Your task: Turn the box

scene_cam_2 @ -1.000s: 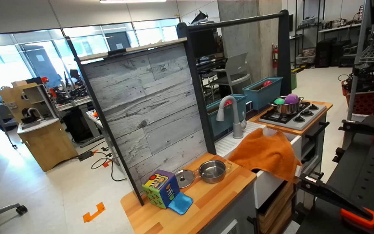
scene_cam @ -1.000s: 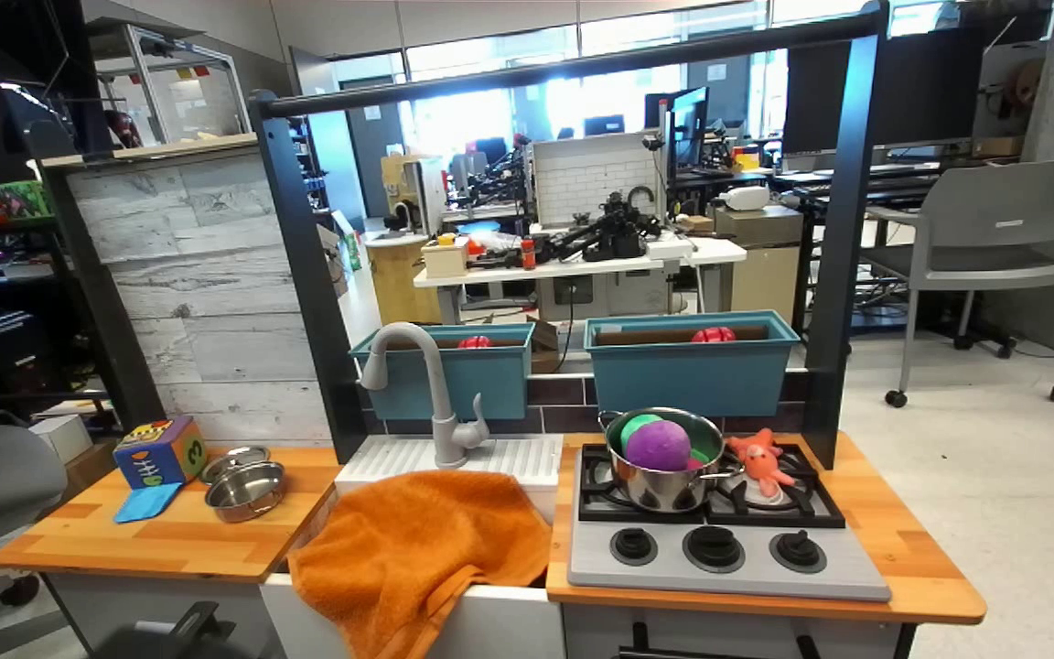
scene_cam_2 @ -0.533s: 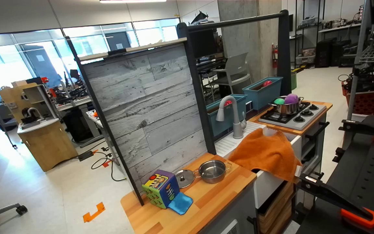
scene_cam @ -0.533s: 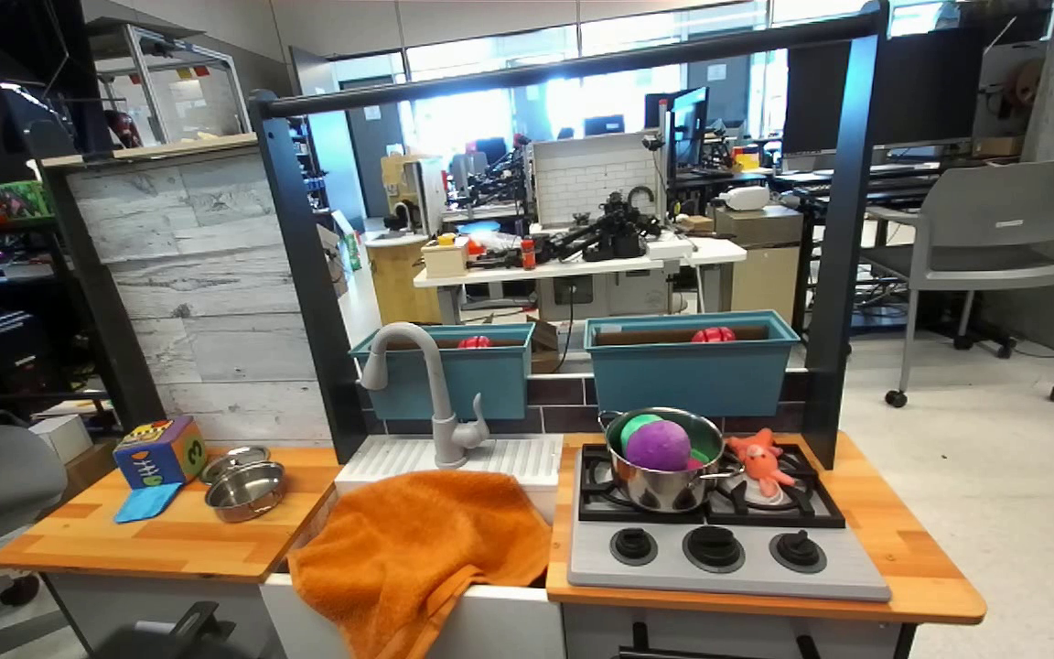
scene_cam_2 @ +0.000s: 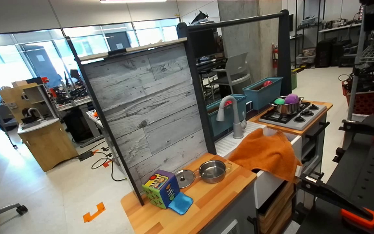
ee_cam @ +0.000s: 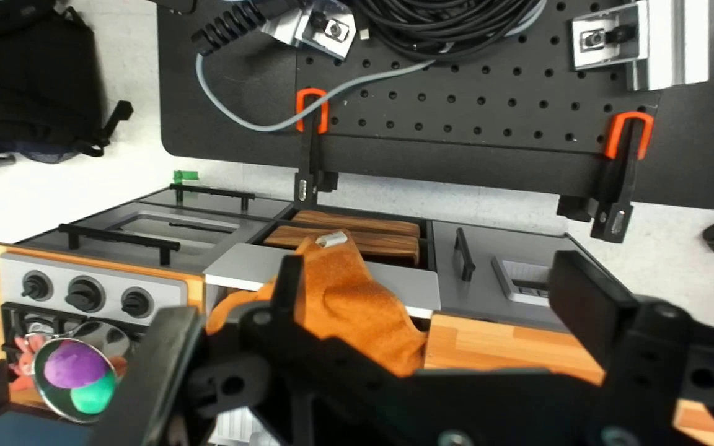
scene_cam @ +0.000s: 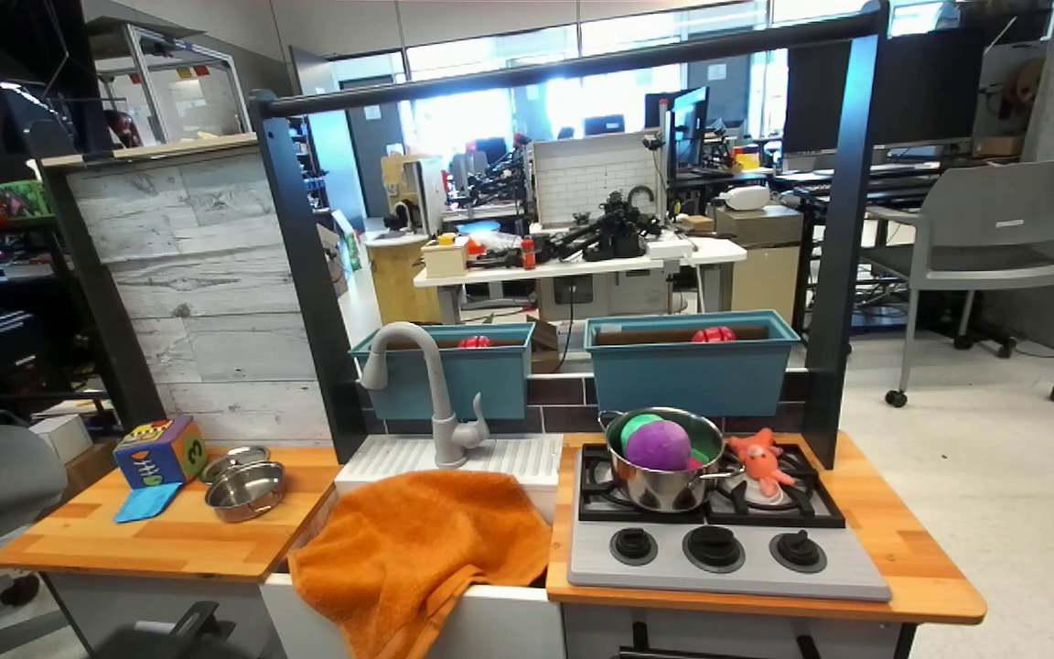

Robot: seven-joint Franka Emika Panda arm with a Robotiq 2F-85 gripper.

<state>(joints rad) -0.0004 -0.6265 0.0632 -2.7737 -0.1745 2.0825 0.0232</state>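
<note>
The box point(scene_cam: 156, 456) is a small cube with blue, purple, green and orange faces. It sits upright on the wooden counter at the left in an exterior view. In an exterior view the box point(scene_cam_2: 167, 191) shows a green side, and a light-blue flap point(scene_cam_2: 181, 203) lies flat on the counter in front of it. The box is out of the wrist view. My gripper point(ee_cam: 431, 288) is open in the wrist view, fingers wide apart with nothing between them. It is above the kitchen and well away from the box. The gripper cannot be made out in the exterior views.
A metal bowl point(scene_cam: 246, 491) and a lid point(scene_cam_2: 184, 178) are beside the box. A plank panel point(scene_cam_2: 148, 107) and dark post point(scene_cam_2: 200, 94) rise behind them. An orange towel point(scene_cam: 426, 549) drapes over the sink by the faucet point(scene_cam: 440, 394). A pot point(scene_cam: 669, 490) stands on the stove.
A dark shape at the top right edge of an exterior view, perhaps part of my arm, has shifted slightly left and down. The box and other objects have not moved.
</note>
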